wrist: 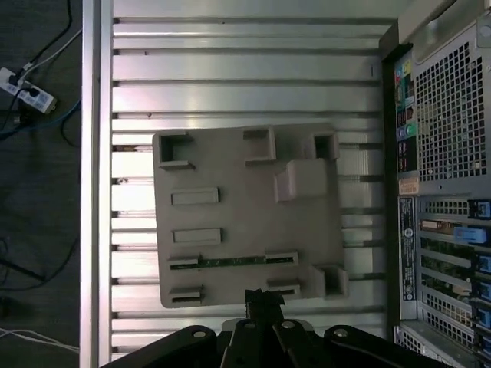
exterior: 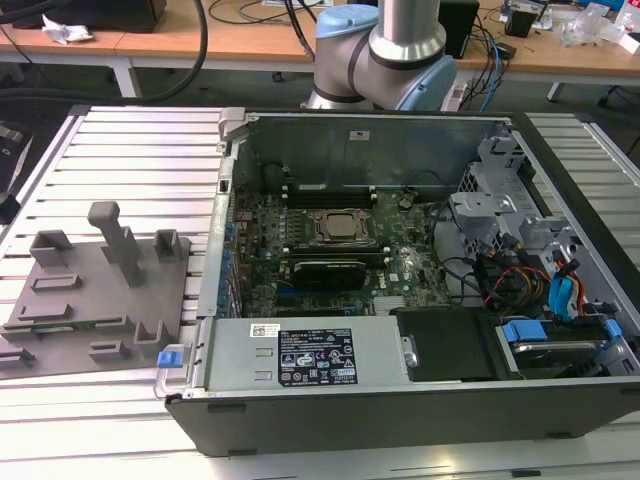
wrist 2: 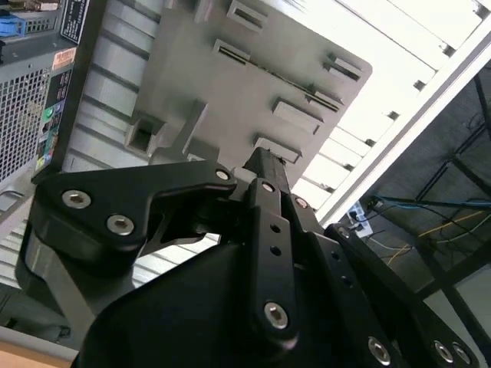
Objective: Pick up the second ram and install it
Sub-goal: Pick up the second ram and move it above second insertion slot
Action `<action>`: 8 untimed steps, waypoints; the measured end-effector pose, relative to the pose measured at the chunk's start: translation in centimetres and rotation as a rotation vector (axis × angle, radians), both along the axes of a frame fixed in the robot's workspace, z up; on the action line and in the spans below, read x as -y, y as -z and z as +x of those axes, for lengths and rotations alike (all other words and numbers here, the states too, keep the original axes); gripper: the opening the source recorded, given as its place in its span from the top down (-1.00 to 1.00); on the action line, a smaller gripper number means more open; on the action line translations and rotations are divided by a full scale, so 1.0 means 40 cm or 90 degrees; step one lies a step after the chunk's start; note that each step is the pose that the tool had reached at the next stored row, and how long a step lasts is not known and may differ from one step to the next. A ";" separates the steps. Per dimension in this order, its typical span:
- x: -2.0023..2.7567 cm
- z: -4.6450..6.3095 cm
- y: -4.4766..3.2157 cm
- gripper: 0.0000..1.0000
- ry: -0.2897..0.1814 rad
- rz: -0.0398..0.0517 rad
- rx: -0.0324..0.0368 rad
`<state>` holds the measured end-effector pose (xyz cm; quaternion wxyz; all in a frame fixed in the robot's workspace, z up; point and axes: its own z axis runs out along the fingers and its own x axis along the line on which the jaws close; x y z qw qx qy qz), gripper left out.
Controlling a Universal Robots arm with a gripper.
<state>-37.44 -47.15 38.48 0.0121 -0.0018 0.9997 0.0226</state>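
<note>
First wrist view: second ram [wrist: 230,261] showed as a thin green strip seated in a slot of the grey fixture plate [wrist: 230,169], between two low brackets; not lifted.
Claw: gripper [wrist: 263,297] hung well above the plate, tips together, gripping nothing.
Step in hand: approach for pickup, in my judgement.
Doing it well: claw needed opening, centring on stick's mid-length, pinch on flat faces, straight lift clear of brackets; skew risked jamming.
Surface: ribbed alu. table [exterior: 130,150]; plate at lower left of exterior view, open PC case [exterior: 400,430] centre-right.
Room: wooden benches [exterior: 250,45] w/ cables across exterior view's top; power strip [wrist: 27,88] on dark floor.
</note>
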 end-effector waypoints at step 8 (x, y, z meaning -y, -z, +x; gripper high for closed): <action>0.000 0.000 0.000 0.79 -0.088 0.0000 0.0000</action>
